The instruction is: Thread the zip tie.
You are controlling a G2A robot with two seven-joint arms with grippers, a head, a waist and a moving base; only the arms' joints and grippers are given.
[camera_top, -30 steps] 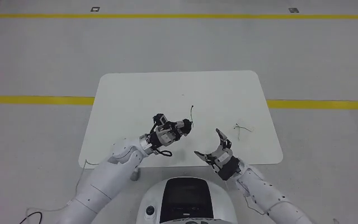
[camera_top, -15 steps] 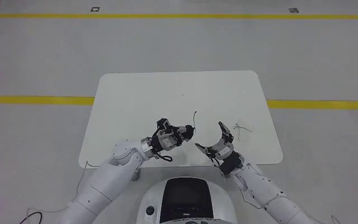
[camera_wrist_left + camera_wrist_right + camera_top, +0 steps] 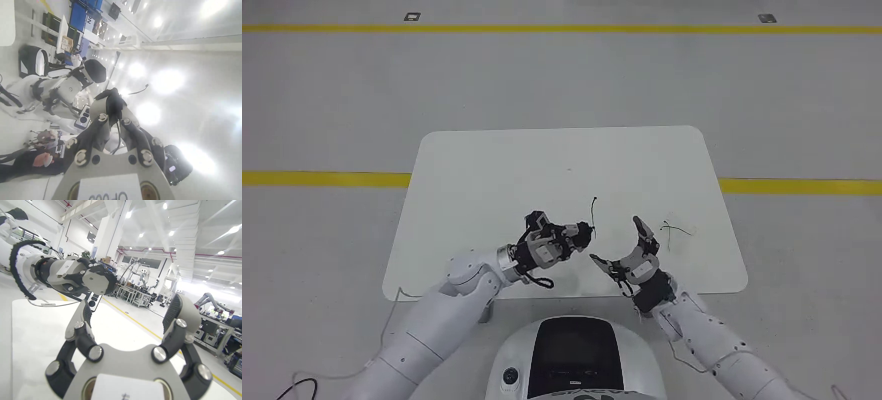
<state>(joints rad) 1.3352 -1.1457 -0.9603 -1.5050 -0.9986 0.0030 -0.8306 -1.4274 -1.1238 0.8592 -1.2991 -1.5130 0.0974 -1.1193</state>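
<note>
- Overhead, the left gripper (image 3: 578,236) is held above the near part of the white table (image 3: 492,170), clenched on the zip tie (image 3: 594,210). The tie's free length sticks out past the fingertips, toward the table's far edge.
- Just beside it, toward the robot's right, the right gripper (image 3: 615,241) hangs with its two fingers spread wide and nothing between them. Its opening faces the left gripper, and the two are near each other but apart.
- A few loose ties (image 3: 674,230) lie on the table beyond the right gripper, close to the table's right edge.
- Seen from the left wrist, the left gripper (image 3: 111,95) has its fingertips pressed together on the zip tie (image 3: 137,91). A short dark stretch curves out from the tips and ends in the small square head, while another stretch of the tie runs back between the fingers toward the palm.
- Seen from the right wrist, the right gripper (image 3: 131,303) stands released, its ribbed fingers (image 3: 172,311) far apart, above the table (image 3: 37,323).
- Farther off in that view, the left gripper (image 3: 111,285) is closed. The zip tie (image 3: 123,273) rises from its tips as a thin dark arc.
</note>
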